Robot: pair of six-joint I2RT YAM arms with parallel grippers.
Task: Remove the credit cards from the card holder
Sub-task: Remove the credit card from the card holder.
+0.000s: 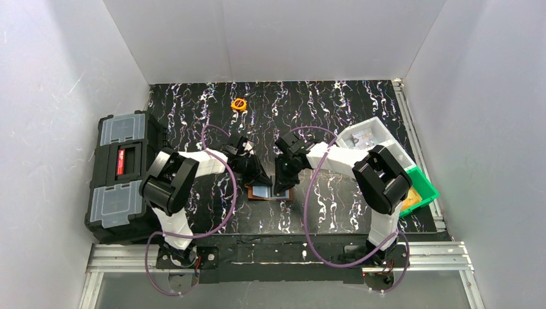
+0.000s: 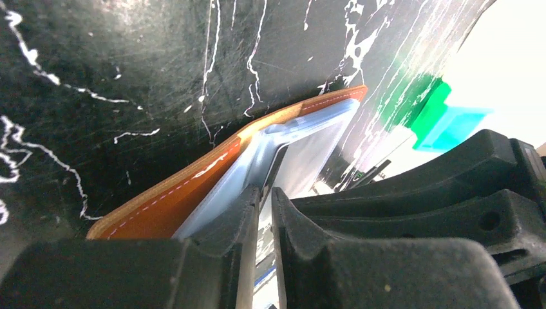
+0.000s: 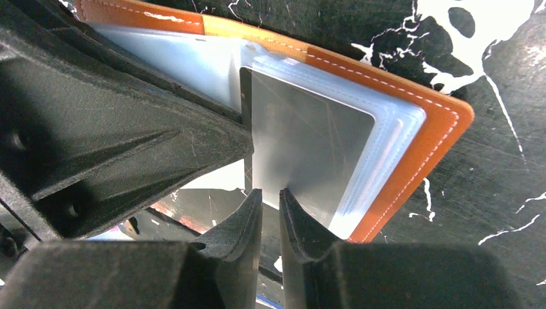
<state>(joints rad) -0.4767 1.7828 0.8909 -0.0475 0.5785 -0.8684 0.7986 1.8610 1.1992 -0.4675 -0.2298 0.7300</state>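
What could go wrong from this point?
The left gripper, jaws nearly shut, sits at the edge of a clear pocket. Pulling there could drag up the whole holder or tear the pocket. The right gripper works right beside the left one over the same holder, so the two might collide.

We see a black table [image 1: 335, 116] veined with white streaks. The brown card holder [image 1: 270, 192] lies open on it, about midway across and toward the near side. A small round orange object [image 1: 239, 103] sits alone toward the far edge. At the right stands a clear plastic box [image 1: 370, 136], with a green bin [image 1: 425, 187] just nearer. A black toolbox [image 1: 122, 168] with grey lids sits at the left edge.
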